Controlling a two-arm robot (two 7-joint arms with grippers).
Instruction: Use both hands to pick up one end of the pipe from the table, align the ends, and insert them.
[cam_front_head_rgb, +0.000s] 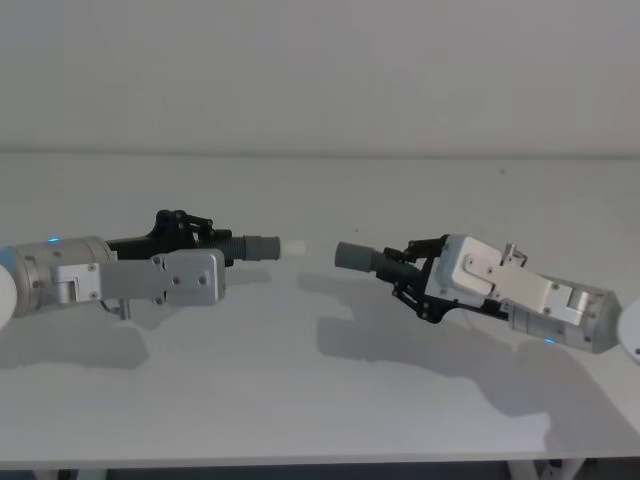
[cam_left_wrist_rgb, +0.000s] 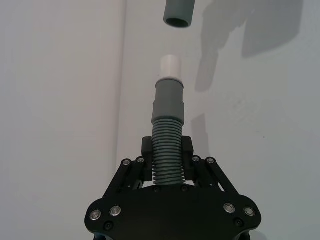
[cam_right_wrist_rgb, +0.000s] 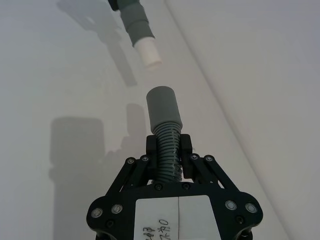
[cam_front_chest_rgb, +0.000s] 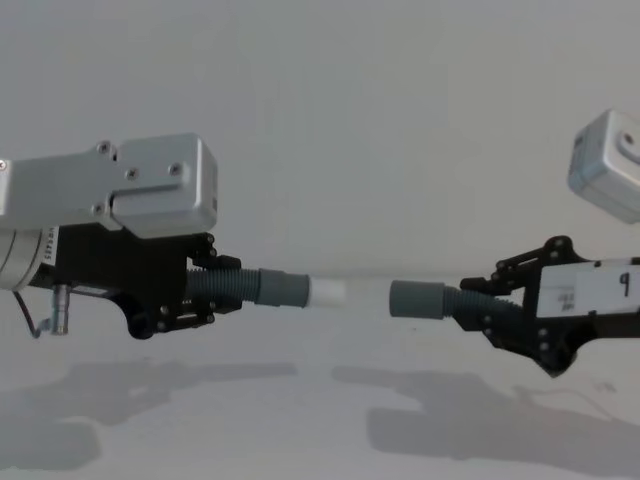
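Both hose pieces are off the tabletop (cam_front_head_rgb: 320, 400) and held facing each other, so the pick-up looks done and the work in hand is alignment just ahead of insertion.

At centre-left of the head view, the left gripper (cam_front_head_rgb: 205, 238) is clamped on the ribbed part of the plug piece (cam_front_head_rgb: 250, 246), whose white tip (cam_front_head_rgb: 294, 246) points toward frame centre. At centre-right, the right gripper (cam_front_head_rgb: 405, 268) is clamped on the ribs of the socket piece (cam_front_head_rgb: 362, 258), its open collar mouth (cam_left_wrist_rgb: 177, 21) turned back toward the tip.

In the chest view the tip (cam_front_chest_rgb: 328, 292) and the socket collar (cam_front_chest_rgb: 416, 299) sit near each other at mid-frame with a clear gap between, the collar a touch lower than the tip. The right wrist view shows the tip (cam_right_wrist_rgb: 148, 52) lying off the collar's (cam_right_wrist_rgb: 162, 106) line and at a slight angle, so the two axes do not yet look coaxial.

The next move probably calls for a small correction in height and angle to line the tip with the mouth. After that, a straight push together along that shared line, with the grips firm enough that the ribbed hoses do not slip or bend.
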